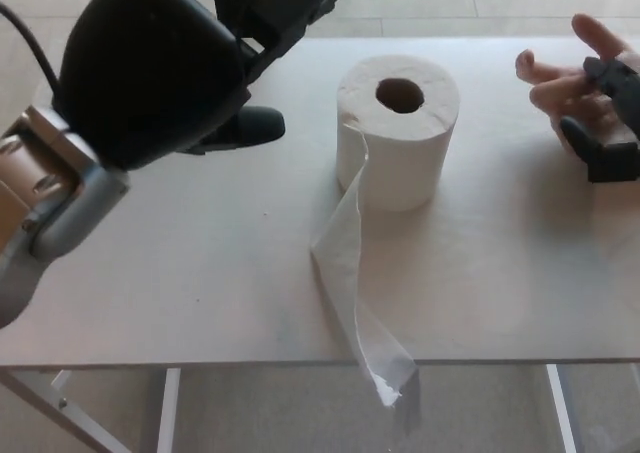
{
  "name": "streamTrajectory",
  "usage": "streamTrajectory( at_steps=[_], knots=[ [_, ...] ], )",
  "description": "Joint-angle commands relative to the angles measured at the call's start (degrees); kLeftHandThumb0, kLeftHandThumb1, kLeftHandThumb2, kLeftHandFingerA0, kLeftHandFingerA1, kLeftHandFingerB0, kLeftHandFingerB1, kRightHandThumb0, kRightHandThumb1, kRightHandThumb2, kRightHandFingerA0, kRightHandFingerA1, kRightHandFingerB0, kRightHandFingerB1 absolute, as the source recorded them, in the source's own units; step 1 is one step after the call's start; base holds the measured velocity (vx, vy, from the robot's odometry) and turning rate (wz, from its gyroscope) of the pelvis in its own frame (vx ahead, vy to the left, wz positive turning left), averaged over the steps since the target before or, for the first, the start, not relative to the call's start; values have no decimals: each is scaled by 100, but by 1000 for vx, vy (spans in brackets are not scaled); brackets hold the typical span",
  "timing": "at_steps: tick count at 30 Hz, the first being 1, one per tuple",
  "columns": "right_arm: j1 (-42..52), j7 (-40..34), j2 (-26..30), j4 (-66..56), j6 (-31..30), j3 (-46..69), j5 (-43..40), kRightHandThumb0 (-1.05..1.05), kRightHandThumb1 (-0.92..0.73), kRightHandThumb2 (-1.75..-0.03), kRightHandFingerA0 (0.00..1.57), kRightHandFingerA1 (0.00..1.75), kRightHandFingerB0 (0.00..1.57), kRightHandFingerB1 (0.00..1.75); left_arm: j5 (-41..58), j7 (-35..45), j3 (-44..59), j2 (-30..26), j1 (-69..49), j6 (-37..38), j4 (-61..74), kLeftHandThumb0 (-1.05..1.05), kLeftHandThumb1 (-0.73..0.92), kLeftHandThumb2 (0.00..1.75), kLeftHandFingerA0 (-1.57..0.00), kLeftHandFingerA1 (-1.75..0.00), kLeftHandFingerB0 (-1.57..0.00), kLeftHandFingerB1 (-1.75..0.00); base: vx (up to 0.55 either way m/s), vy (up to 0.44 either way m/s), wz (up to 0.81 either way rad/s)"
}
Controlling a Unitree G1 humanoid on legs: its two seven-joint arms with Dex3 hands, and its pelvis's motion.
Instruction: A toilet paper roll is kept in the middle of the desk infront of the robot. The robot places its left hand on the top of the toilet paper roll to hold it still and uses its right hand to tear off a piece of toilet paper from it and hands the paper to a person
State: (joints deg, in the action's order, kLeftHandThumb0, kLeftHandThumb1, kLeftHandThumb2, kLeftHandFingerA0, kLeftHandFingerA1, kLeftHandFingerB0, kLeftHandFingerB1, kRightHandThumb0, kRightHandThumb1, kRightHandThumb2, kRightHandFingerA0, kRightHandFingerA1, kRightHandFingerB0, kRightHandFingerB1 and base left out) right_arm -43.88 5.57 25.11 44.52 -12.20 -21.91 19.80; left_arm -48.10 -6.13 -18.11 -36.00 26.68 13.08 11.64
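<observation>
Soft matt paper roll; smooth pale desk (faintly sheened); left hand matt black plastic.

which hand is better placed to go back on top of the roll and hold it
Left. The left hand hangs raised just left of the toilet paper roll, holding nothing. The right hand is off at the desk's far right edge beside the person's hand.
</observation>
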Motion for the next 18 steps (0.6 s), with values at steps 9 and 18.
streamTrajectory(
  at_steps=[9,18],
  knots=[
    [-305,392,592,-397,-260,516,192,-105,-92,-74,0,0,0,0,384,309,843,-206,-1354,381,448,-65,57,79,0,-18,-2,-31,0,0,0],
    [501,1659,1863,-2914,233,2099,-990,-105,-78,-120,0,22,0,6,596,115,1583,-233,-2572,582,851,-58,57,82,0,-32,-2,-36,0,0,0]
  ],
)
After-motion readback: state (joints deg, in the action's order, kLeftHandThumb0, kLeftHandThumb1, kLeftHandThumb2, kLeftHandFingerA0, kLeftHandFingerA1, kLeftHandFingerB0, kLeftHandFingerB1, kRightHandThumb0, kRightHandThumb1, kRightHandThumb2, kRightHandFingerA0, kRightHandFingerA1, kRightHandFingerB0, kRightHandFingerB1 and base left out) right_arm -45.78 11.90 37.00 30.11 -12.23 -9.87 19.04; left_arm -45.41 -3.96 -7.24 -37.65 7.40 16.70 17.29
